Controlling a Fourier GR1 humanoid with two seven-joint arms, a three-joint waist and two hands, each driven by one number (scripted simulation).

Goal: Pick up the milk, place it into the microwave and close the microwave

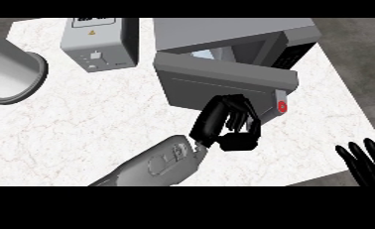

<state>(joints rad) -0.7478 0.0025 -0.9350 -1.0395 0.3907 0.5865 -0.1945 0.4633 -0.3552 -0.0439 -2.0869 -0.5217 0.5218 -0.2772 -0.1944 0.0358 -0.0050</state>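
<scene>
The grey microwave (242,32) stands at the back right of the counter. Its door (219,82) hangs partly ajar, swung across the front. Through the gap above the door a pale shape (207,54) shows inside; I cannot tell whether it is the milk. My left hand (219,121) is at the door's lower front face, its fingers (238,108) loosely bent against the panel and holding nothing. Near it, a red button (282,106) marks the door's right end. My right hand (359,161) rests open at the lower right edge, fingers up.
A grey toaster (99,42) stands at the back, left of the microwave. A round grey pot (18,74) sits at the far left edge. The white marble counter (88,124) ends just right of the microwave.
</scene>
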